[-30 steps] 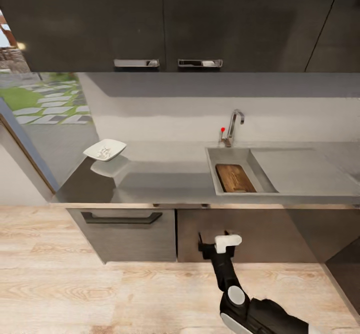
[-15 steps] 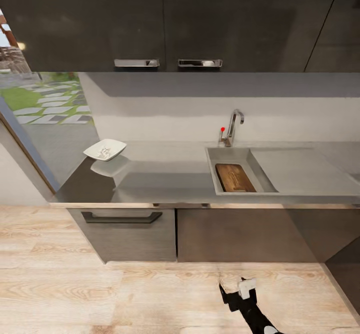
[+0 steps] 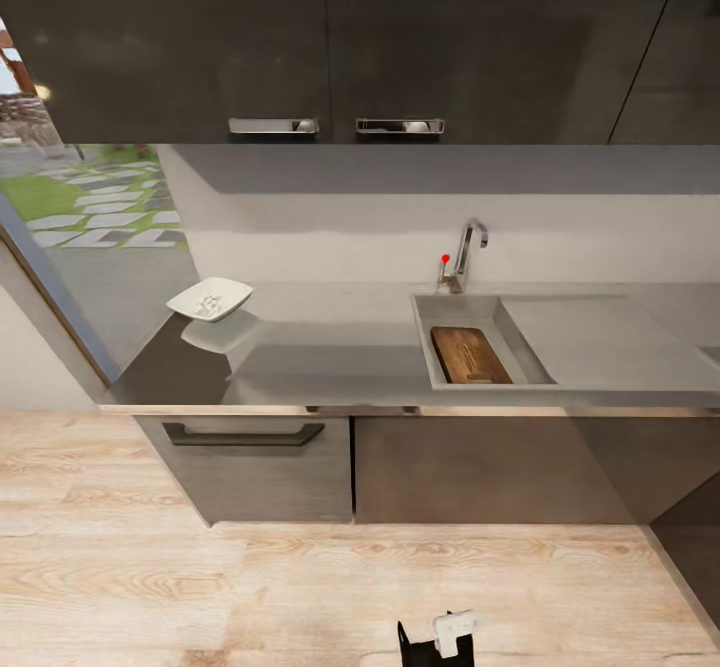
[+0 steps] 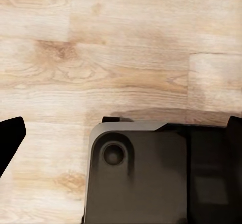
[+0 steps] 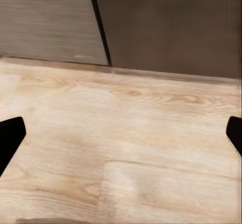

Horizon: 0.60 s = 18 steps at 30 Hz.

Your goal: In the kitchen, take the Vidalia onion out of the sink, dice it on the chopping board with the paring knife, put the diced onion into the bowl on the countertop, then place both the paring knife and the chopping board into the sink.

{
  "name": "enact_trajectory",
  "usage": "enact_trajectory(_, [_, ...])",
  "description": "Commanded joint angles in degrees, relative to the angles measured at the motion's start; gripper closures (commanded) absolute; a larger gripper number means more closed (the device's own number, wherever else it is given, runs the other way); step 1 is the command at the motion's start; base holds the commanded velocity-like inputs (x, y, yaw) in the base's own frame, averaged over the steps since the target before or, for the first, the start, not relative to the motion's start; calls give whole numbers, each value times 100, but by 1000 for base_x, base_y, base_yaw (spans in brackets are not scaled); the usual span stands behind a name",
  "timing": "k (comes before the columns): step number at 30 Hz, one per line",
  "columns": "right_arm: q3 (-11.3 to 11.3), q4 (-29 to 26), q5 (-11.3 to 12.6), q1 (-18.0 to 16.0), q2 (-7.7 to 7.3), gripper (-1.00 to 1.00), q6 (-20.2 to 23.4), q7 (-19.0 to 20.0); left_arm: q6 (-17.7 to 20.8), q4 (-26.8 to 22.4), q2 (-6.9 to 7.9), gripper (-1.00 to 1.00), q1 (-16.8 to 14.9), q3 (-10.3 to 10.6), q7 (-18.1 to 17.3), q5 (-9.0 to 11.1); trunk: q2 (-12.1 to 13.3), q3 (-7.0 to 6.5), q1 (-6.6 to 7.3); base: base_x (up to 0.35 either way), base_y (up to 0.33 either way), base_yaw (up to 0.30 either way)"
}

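While the chopping board point(image 3: 470, 355) lies flat inside the sink point(image 3: 430, 347), its brown wood is seen against the grey basin wall. No knife can be made out on it or near it. The tap point(image 3: 466, 252) with its small red knob point(image 3: 445, 259) stands just behind the sink, and the sunken drainboard point(image 3: 600, 342) is joined to the sink on the far side from the bowl. The bowl point(image 3: 210, 299) is set on the worktop point(image 3: 330, 357), well apart from the sink, near the worktop's end by the window. Small pale bits are seen in the bowl, too small to be told apart.

Dark cupboards point(image 3: 300, 37) with shiny handles hang above. Below the worktop a drawer point(image 3: 245, 467) and dark doors are seen, then the light wood floor point(image 3: 150, 577).

The right gripper point(image 3: 436, 644) is held low over the floor, at the bottom edge of the head view; its jaws are spread wide. The left gripper point(image 4: 121, 133) is pointed down at the floor and a dark part of the robot, and its jaws are wide too.
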State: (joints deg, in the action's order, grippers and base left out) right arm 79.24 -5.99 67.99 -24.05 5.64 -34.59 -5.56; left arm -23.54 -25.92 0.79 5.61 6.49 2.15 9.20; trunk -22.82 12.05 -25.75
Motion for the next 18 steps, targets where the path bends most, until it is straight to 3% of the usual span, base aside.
enact_trajectory(1, [50, -2, 4, -3, -48, -100, -12, -58, -10, -9, 21, -100, 1, 47, 23, 55, -10, 9, -3, 0, 0, 0])
enact_trajectory(4, [48, 0, 14, -3, -120, -100, -22, -59, -16, -3, 38, -100, 1, 46, 23, 56, -10, 9, -3, 0, 0, 0])
enact_trajectory(5, [47, 1, 13, -3, -149, -100, -25, -59, -18, -1, 105, -100, 1, 37, 23, 69, -10, 9, -3, 0, 0, 0])
enact_trajectory(15, [47, 29, 29, -3, -157, -100, -21, -94, -19, 7, 135, -100, 1, 36, 23, 73, -10, -44, -3, 0, 0, 0])
enact_trajectory(18, [47, 179, 35, 10, -282, -100, -27, -80, -19, 8, 177, -100, 1, 36, 23, 80, -10, -71, -3, 0, 0, 0])
